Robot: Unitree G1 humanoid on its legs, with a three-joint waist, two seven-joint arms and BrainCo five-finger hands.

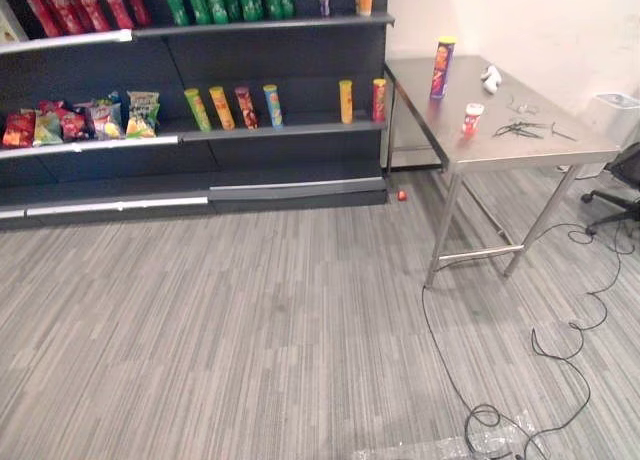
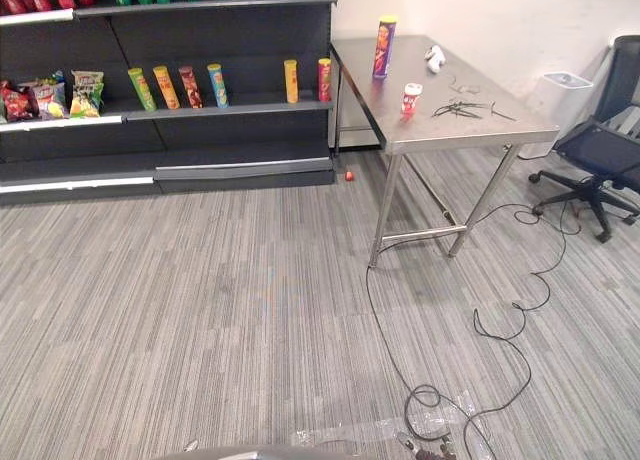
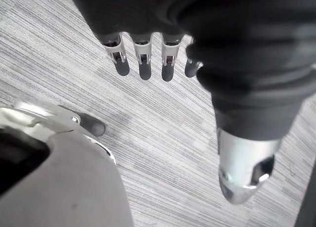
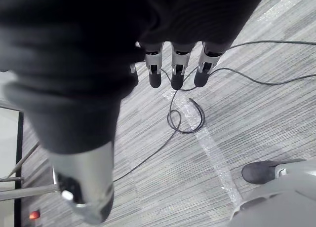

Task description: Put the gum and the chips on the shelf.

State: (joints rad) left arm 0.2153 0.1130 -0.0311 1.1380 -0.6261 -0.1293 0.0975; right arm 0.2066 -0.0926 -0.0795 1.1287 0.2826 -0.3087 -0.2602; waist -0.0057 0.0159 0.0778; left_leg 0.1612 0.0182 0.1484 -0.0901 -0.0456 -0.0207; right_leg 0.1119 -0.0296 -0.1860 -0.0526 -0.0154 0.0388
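I see L hand [image 3: 144, 61] & R hand [image 4: 177, 71] hanging empty, fingers relaxed. Chips can [image 1: 442, 68] & gum [image 1: 472, 118] stand on table [image 1: 560, 145], well apart from both hands.

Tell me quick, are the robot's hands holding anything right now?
Left hand: open, fingers relaxed, holding nothing.
Right hand: open, fingers relaxed, holding nothing.

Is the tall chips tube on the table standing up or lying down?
Standing up. The tall purple chips tube with a yellow lid sits upright on its base on the silver metal table, lid at the top.
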